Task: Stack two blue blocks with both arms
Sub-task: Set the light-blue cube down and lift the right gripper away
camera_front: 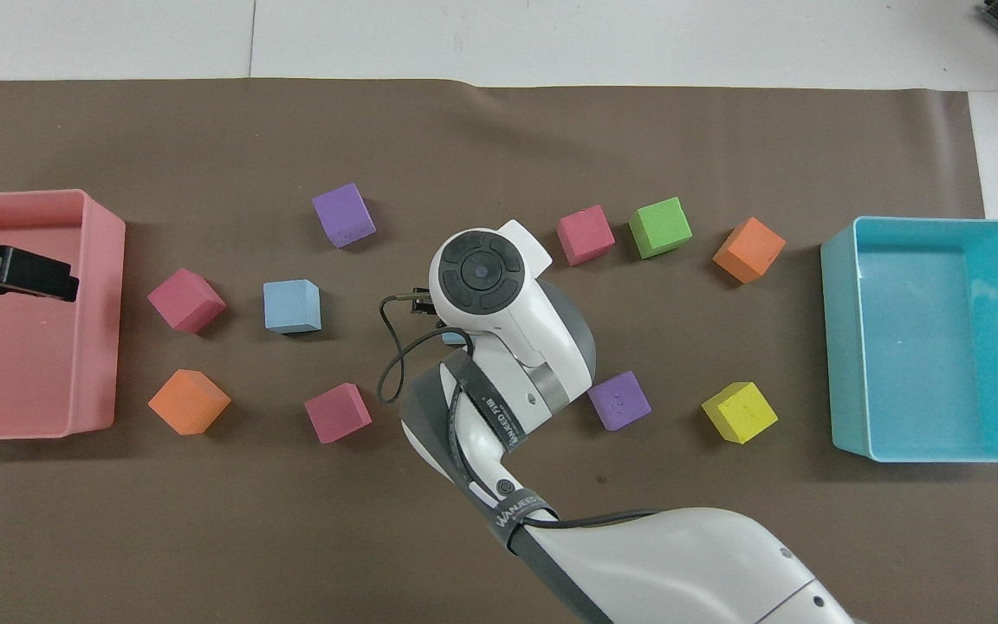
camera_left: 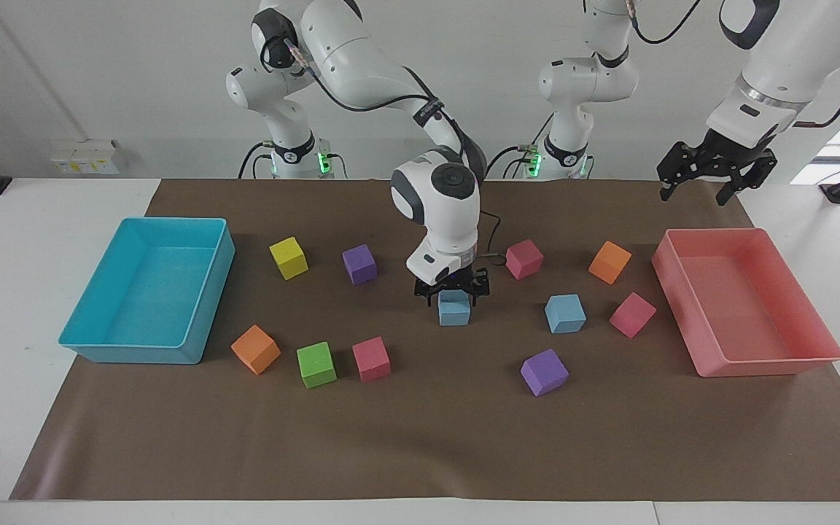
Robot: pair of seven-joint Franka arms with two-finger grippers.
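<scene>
Facing view: the right arm bends down over the middle of the table [camera_left: 420, 445], wrist vertical, its right pincer [camera_left: 453, 293] open above a sky-blue block [camera_left: 454, 309] and pointing straight down. The second blue block [camera_left: 565, 313] sits on the table toward the left arm's end, beside a pink cube [camera_left: 632, 314]. The left arm waits, its left pincer [camera_left: 713, 177] hanging with fingers apart over the table edge by the pink tray [camera_left: 748, 368].

Overhead view: the right arm's white wrist hides most of the block under it. The second blue block [camera_front: 292, 306] lies mid-table. The left pincer [camera_front: 14, 269] is over the pink tray [camera_front: 109, 329].
</scene>
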